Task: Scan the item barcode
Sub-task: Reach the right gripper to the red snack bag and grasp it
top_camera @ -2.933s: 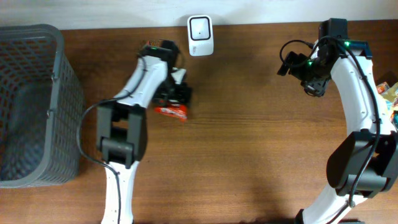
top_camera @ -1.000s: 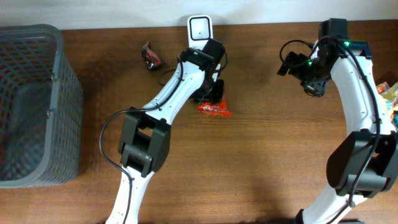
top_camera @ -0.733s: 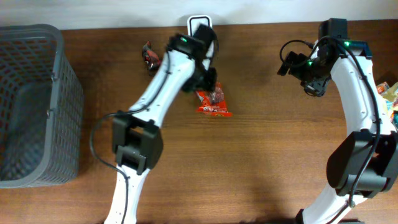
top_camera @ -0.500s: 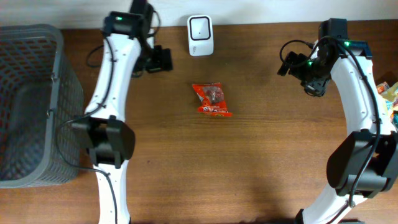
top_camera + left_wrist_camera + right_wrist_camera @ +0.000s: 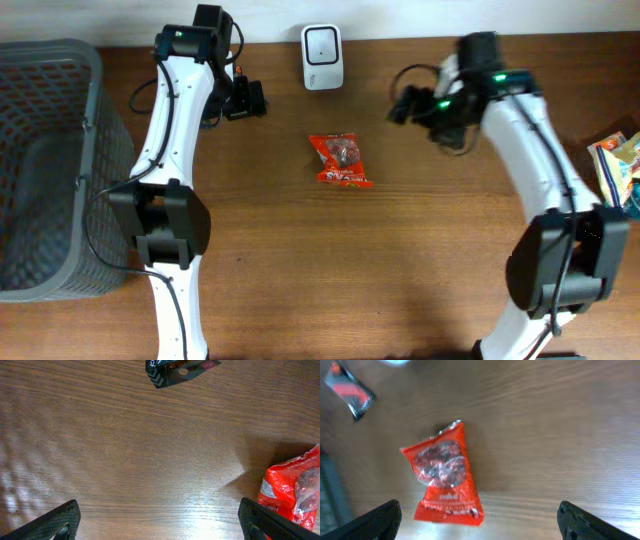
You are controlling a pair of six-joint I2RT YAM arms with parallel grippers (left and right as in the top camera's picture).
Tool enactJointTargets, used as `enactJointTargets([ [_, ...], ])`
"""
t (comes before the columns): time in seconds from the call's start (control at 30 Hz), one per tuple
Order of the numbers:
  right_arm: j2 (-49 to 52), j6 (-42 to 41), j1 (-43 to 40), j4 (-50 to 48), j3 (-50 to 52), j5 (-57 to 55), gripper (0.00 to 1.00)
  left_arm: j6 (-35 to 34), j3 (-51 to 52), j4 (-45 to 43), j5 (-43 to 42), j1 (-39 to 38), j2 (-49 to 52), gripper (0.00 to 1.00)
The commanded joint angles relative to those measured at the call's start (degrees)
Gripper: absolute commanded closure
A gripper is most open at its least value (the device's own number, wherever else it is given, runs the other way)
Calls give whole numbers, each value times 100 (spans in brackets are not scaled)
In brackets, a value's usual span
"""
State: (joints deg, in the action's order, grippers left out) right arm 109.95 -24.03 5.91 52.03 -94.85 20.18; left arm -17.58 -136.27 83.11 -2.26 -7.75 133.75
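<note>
- The right pincer has its jaws spread as wide as they go and holds nothing. In its wrist view the two fingertips sit at the bottom corners with bare wood between them.
- Just above that gap, left of centre, lies the red crinkled plastic snack packet. It is flat on the brown wooden table and nothing touches it.
- The left pincer is equally wide open and empty, in the upper left of the overhead frame. A dark plastic wrapper with red print lies at the top edge of its own view.
- In the overhead view the packet is mid-frame, directly below the white box-shaped barcode scanner at the top edge and apart from it.
- A grey mesh plastic basket fills the left edge.
- Step in hand, as I judge it: the right arm is lining up to pick up the packet.
- The next move calls for lowering the pincer, closing across the packet's width, lifting it, then turning the barcode side to the scanner. No barcode is visible, so it may be underneath.
</note>
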Motion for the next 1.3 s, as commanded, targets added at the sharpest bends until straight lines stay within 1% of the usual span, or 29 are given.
enactJointTargets([
  [0.0, 7, -4, 671, -498, 470, -549, 1, 28, 48, -11, 59, -7, -57, 1],
  [0.1, 9, -2, 1316, -1703, 1182, -568, 1, 28, 48, -13, 59, -7, -59, 1],
  [0.13, 9, -2, 1440, -1926, 1318, -595, 1, 28, 48, -11, 59, -7, -59, 1],
  [0.17, 9, -4, 1569, -2142, 1447, -741, 10, 28, 48, -11, 59, -7, -59, 1],
  [0.2, 15, -4, 1652, -2240, 1517, -914, 16, 28, 48, -13, 59, -7, -59, 1],
  [0.27, 74, -205, 1818, -2291, 1617, -1405, 20, 28, 48, -13, 59, -7, -57, 1],
  [0.3, 118, -247, 1884, -2297, 1620, -1408, 28, 28, 48, -11, 59, -7, -57, 1],
  [0.33, 151, -240, 1923, -2315, 1620, -1408, 31, 28, 48, -11, 59, -7, -57, 1],
  [0.43, 393, -238, 2127, -2463, 1622, -1676, 31, 28, 48, -13, 59, -7, -57, 1],
  [0.57, 730, -188, 2461, -2892, 1622, -1729, 34, 28, 48, -13, 59, -7, -59, 1],
  [0.63, 802, -129, 2627, -2929, 1622, -2094, 39, 28, 48, -13, 59, -7, -57, 1],
  [0.7, 828, -133, 2719, -2885, 1622, -2553, 47, 28, 48, -13, 59, -7, -57, 1],
  [0.8, 828, -201, 2723, -2918, 1620, -2763, 61, 28, 48, -13, 59, -7, -59, 1],
  [0.87, 874, -199, 2723, -2914, 1622, -2907, 72, 28, 48, -13, 59, -7, -57, 1],
  [0.93, 881, -199, 2723, -2852, 1620, -2900, 81, 28, 48, -11, 59, -7, -59, 1],
  [1.0, 813, -199, 2706, -2844, 1578, -2789, 95, 28, 48, -13, 59, -7, -59, 1],
  [1.13, 339, -415, 2564, -2420, 1274, -2594, 96, 28, 48, -13, 59, -7, -59, 1],
  [1.2, 9, -413, 2306, -2210, 1176, -1878, 96, 28, 48, -13, 59, -7, -59, 1],
  [1.23, -133, -415, 2092, -2151, 1176, -1307, 96, 28, 48, -11, 59, -7, -57, 1],
  [1.27, -203, -413, 1759, -2111, 1176, -466, 96, 28, 48, -13, 59, -7, -59, 1],
])
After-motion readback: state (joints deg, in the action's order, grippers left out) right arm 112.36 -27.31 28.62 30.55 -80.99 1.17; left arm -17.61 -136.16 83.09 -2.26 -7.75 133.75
